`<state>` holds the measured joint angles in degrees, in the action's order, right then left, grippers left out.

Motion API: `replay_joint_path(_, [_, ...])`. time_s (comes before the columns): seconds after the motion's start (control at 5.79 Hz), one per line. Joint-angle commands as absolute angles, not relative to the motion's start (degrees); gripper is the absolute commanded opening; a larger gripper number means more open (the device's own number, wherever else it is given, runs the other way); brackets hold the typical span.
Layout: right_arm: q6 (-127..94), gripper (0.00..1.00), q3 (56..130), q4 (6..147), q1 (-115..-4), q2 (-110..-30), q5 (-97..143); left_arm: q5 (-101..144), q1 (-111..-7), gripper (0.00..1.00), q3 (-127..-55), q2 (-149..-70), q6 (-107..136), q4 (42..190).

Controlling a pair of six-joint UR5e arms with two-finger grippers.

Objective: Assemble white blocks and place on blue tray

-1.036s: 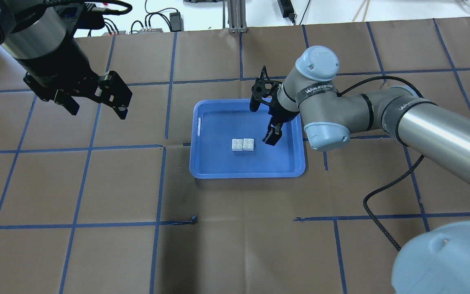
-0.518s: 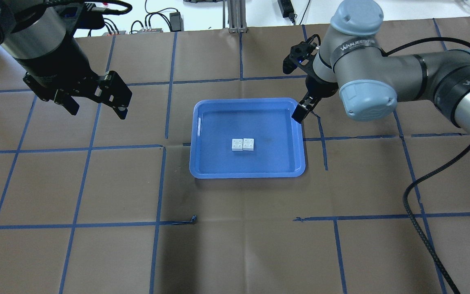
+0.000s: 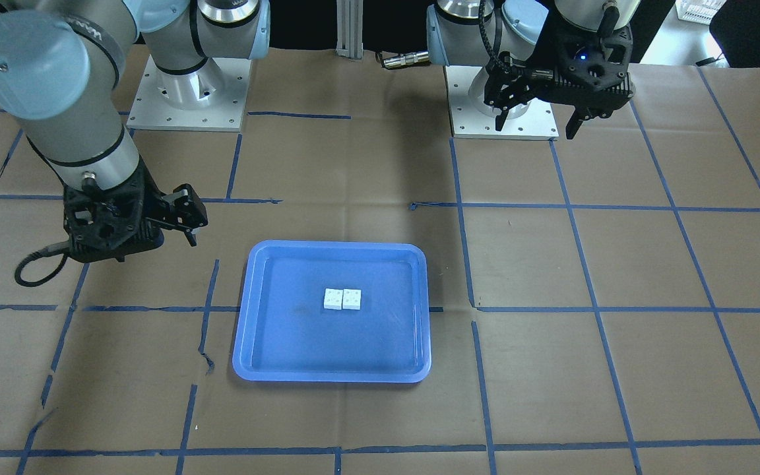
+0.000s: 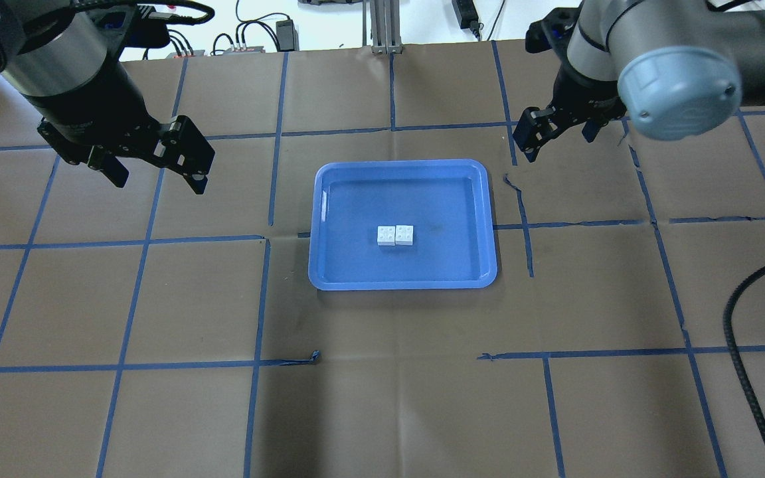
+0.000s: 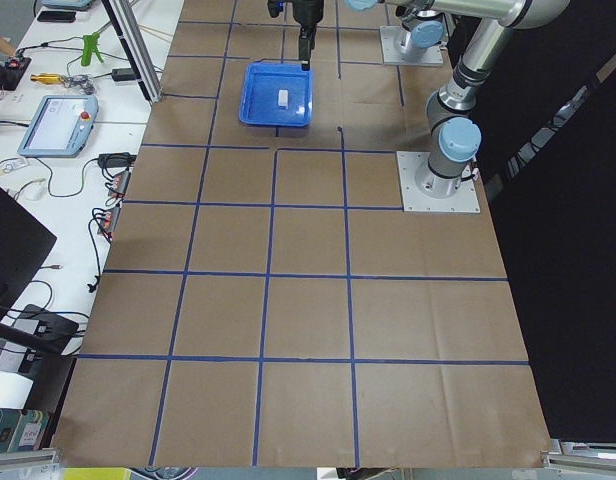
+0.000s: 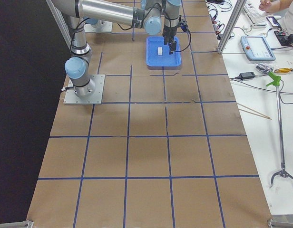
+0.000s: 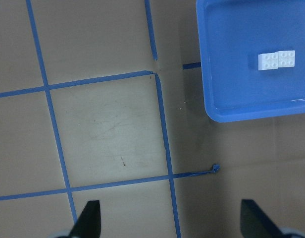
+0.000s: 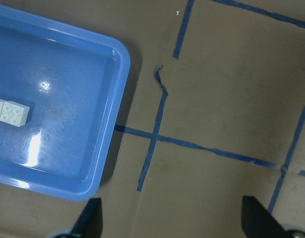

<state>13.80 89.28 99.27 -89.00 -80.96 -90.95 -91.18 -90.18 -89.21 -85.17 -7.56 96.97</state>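
The two white blocks [image 4: 396,235] sit joined side by side, studs up, near the middle of the blue tray [image 4: 356,199]. They also show in the front view [image 3: 342,299], the left wrist view [image 7: 276,60] and the right wrist view [image 8: 10,112]. My left gripper [image 4: 157,174] is open and empty, raised over the table well left of the tray [image 7: 231,49]. My right gripper [image 4: 558,136] is open and empty, raised beyond the tray's far right corner [image 8: 120,54]. Neither gripper touches anything.
Brown paper with a blue tape grid covers the table. A black cable [image 4: 741,332] hangs from my right arm at the near right. The arm bases [image 3: 185,99] stand at my side of the table. A side bench with tools [image 6: 260,47] lies past the far edge.
My right gripper has left the tray, moving from beside the blocks away to the far right and up. The blocks and my left arm have not moved.
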Motion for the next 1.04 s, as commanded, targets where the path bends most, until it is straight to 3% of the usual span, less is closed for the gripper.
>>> replay_joint_path(0.0, [7.15,1.0,80.12,87.07,-87.72,-81.65,-91.14,-91.23,-90.18,0.99,-89.21,-85.17,-7.56,97.03])
replay_joint_path(0.35, [6.16,1.0,75.68,79.02,-87.28,-83.39,-91.32,-91.41,-90.18,0.99,-89.21,-84.99,-7.56,97.21])
replay_joint_path(0.86, [-5.53,1.0,75.93,75.94,-89.2,-85.87,-91.14,-91.32,-90.18,0.99,-89.12,-84.99,-7.56,97.21])
